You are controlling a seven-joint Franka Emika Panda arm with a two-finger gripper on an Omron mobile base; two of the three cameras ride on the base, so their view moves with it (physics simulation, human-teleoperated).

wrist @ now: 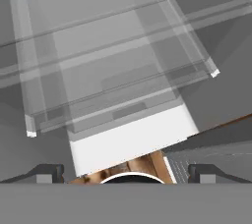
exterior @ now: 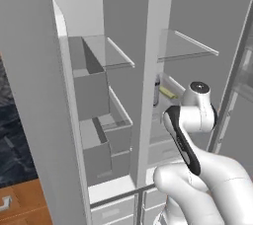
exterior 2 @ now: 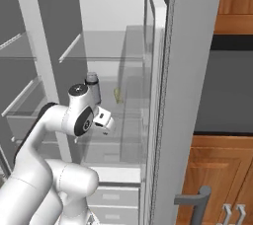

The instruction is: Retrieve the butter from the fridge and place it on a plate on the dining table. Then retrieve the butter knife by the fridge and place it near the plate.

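Sitting on the fridge [exterior: 148, 46] shelf: butter [exterior: 167, 92], bottle [exterior: 156, 91].

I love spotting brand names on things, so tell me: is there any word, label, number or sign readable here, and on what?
None: no readable text in any view.
The tall grey two-door fridge, the small pale-yellow butter stick and the grey cylindrical bottle beside it carry no legible label.

Matt grey fridge [exterior: 34, 95] with clear glassy shelves [wrist: 118, 70]; glossy white plastic arm [exterior: 212, 179]; grained wooden cabinets [exterior 2: 217, 169].
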